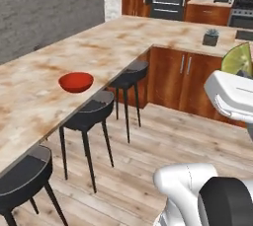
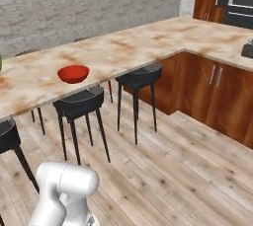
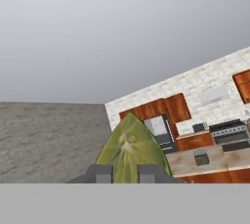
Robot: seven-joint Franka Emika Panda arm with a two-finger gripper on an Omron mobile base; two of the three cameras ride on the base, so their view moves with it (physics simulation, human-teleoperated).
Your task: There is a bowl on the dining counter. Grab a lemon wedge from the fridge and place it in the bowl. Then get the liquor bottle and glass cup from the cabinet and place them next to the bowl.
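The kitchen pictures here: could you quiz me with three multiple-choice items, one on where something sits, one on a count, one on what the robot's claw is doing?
1. Where is the red bowl?
A. on the floor
B. on the dining counter
C. on a stool

2. How many black stools stand along that counter in the left base view?
A. one
B. three
C. five

3. What is the gripper doing?
A. hanging open
B. shut on the lemon wedge
C. shut on a glass cup

Answers:
1 B, the bowl rests on the marbled top above the stools.
2 B, three seats line the counter's edge.
3 B, the hand view shows the yellow-green wedge between the two dark fingertips.
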